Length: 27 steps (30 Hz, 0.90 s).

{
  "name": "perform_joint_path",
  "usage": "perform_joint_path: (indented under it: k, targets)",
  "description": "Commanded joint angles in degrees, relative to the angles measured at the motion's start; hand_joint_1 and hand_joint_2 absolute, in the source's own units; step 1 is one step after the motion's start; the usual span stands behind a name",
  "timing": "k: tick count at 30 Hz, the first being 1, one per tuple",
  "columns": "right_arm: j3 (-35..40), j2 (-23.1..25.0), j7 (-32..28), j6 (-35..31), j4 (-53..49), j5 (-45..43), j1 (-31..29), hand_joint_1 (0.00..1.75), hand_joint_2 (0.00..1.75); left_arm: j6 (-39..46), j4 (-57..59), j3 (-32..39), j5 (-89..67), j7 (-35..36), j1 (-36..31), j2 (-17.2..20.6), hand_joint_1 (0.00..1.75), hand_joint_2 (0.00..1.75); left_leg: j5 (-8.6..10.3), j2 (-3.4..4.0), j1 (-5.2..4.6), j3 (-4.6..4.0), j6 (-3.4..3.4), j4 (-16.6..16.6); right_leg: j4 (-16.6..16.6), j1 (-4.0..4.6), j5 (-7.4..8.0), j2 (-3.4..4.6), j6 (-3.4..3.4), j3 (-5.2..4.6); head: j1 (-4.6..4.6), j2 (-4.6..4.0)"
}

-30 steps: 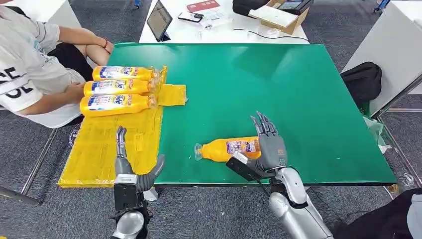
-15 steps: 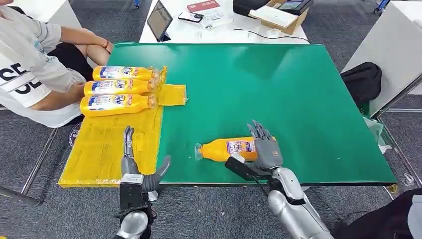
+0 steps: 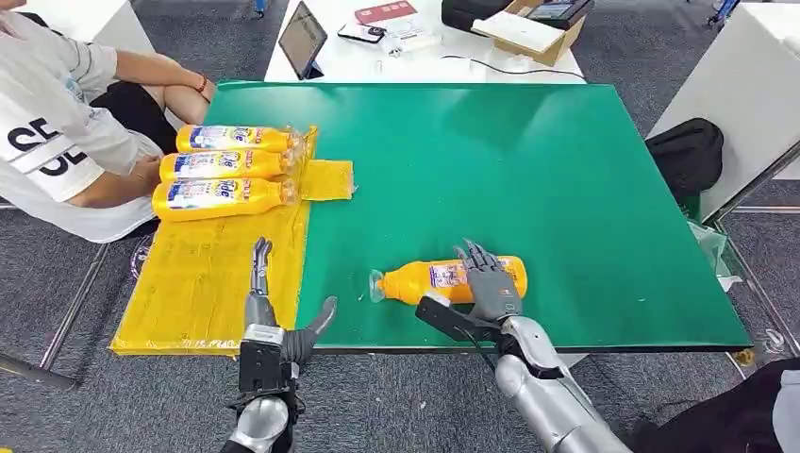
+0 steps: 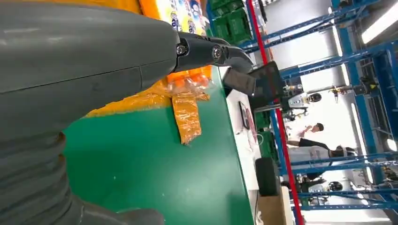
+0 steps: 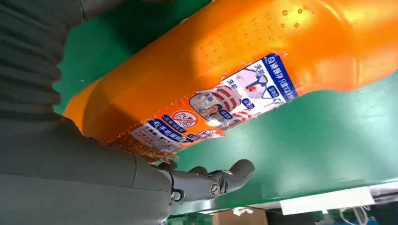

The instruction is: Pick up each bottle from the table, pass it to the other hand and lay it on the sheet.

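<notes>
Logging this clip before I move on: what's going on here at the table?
A humanoid is moving orange bottles onto a yellow sheet at the left of a green table. Three bottles already lie side by side on it. The right robot hand is over the last bottle, lying on the green, fingers spread, not visibly gripping. The left robot hand waits open at the sheet's near edge. A seated person is beside the sheet.

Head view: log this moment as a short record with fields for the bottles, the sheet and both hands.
loose bottle: lying on its side on the green table, cap toward the sheet
sheet: yellow, at the table's left end
bottles on sheet: three, side by side
right hand: over the loose bottle, grip not closed
left hand: open, fingers spread, holding nothing
</notes>
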Motion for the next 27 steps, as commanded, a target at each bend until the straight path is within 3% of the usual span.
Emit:
perform_joint_path:
  k: [1, 12, 18, 27]
  targets:
    - [2.0, 0.4, 5.3, 0.5, 5.0, 3.3, -1.7, 0.00, 1.75, -0.7, 3.7, 1.1, -0.7, 0.7, -1.5, 0.2, 0.00, 1.75, -0.01, -0.02, 0.03, 0.16, -0.03, 0.0, -0.1, 0.03, -0.01, -0.01, -0.07, 0.18, 0.00, -0.02]
    - [2.2, 0.4, 7.5, 3.1, 3.0, 2.8, -2.3, 0.00, 1.75, -1.9, 3.5, 0.9, -1.0, 0.9, -1.5, 0.1, 0.00, 1.75, -0.01, -0.01, 0.03, 0.28, -0.05, 0.0, 0.0, 0.04, -0.01, -0.01, -0.09, 0.28, 0.00, 0.00]
    - [4.5, -0.5, 12.6, 5.3, 4.8, 6.2, -3.7, 0.00, 1.75, -4.2, 3.2, 1.9, 1.0, 1.9, -1.2, -0.4, 0.00, 1.75, -0.01, -0.01, 0.03, 0.27, -0.04, 0.0, 0.0, 0.03, -0.01, 0.00, -0.08, 0.29, 0.00, 0.00]
    - [5.5, -1.1, 13.5, 10.6, 12.2, 4.9, -7.1, 0.00, 1.75, -6.4, 5.5, 1.4, 2.2, 2.2, -2.2, -0.8, 0.00, 1.75, 0.00, -0.10, 0.05, 0.42, -0.05, -0.1, -0.1, 0.06, -0.02, -0.09, -0.12, 0.47, 0.00, 0.00]
